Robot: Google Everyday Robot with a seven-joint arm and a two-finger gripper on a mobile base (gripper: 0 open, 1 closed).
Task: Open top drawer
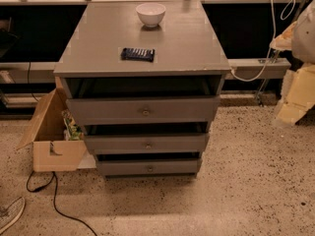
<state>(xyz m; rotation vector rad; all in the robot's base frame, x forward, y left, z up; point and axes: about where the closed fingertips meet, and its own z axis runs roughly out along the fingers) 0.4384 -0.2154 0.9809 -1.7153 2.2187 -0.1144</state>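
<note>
The top drawer (142, 109) is the widest of three grey drawers in a grey cabinet (142, 38). It has a flat front and a small round metal knob (145, 112) at its centre. Its front stands out a little from the cabinet, with a dark gap above it under the cabinet top. My gripper is at the right edge of the camera view, and nothing touches the knob.
Two narrower drawers (146, 144) sit below, also slightly out. A white bowl (150, 14) and a dark flat packet (138, 54) lie on the cabinet top. An open cardboard box (51, 136) stands at the left, with a black cable (56, 200) on the floor. White and cream shapes (298, 82) stand at the right edge.
</note>
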